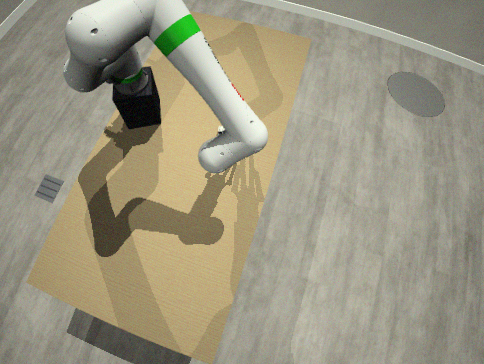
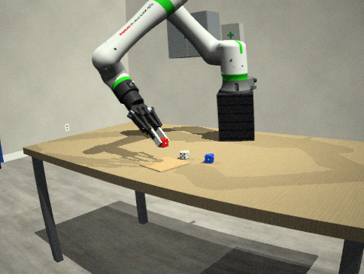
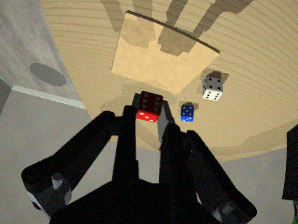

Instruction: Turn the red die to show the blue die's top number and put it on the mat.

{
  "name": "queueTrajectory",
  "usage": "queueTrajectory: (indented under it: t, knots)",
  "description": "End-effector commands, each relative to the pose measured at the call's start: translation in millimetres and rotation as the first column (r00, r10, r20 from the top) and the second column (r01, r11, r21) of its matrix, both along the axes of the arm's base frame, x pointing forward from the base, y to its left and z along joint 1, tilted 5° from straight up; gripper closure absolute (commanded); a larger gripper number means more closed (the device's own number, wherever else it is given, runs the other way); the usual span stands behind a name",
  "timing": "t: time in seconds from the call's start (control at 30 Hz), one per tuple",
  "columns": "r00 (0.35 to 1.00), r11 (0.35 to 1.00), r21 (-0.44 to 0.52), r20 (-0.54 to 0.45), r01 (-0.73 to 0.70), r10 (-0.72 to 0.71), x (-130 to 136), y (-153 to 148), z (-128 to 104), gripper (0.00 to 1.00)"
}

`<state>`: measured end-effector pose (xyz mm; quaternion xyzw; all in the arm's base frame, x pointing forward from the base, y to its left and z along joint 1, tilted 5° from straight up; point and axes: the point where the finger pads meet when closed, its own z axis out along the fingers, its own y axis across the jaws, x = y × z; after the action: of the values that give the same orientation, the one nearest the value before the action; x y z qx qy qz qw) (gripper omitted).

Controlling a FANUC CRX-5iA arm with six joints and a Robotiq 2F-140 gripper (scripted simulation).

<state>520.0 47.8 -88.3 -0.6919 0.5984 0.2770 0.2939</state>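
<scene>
A: Gripper point(image 3: 149, 111) pinches the red die point(image 3: 150, 106) tight, up in the air, tilted.

B: Mat point(image 3: 165, 55) is just past it. Blue die point(image 3: 188, 111) and white die point(image 3: 213, 86) sit off the mat, so go slow, set it flat w/ the right no. up.

The wooden table point(image 2: 286, 181) carries the mat point(image 2: 165, 164), white die point(image 2: 184, 154), blue die point(image 2: 209, 158) and arm pedestal point(image 2: 235, 117).

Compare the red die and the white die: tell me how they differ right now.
The red die is clamped in the hand and held off the table; the white die sits flat on the table, untouched. The red die hangs tilted; the white die stands level. Neither is on the mat. Both are small pipped cubes.
</scene>
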Motion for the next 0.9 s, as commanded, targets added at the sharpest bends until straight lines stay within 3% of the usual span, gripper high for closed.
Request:
queueTrajectory:
  t: [0.0,0.87]
  knots:
    - [1.000,1.000,0.000,0.000,0.000,0.000,0.3,0.1,-2.3,0.84]
    - [1.000,1.000,0.000,0.000,0.000,0.000,3.0,2.0,-40.6,0.84]
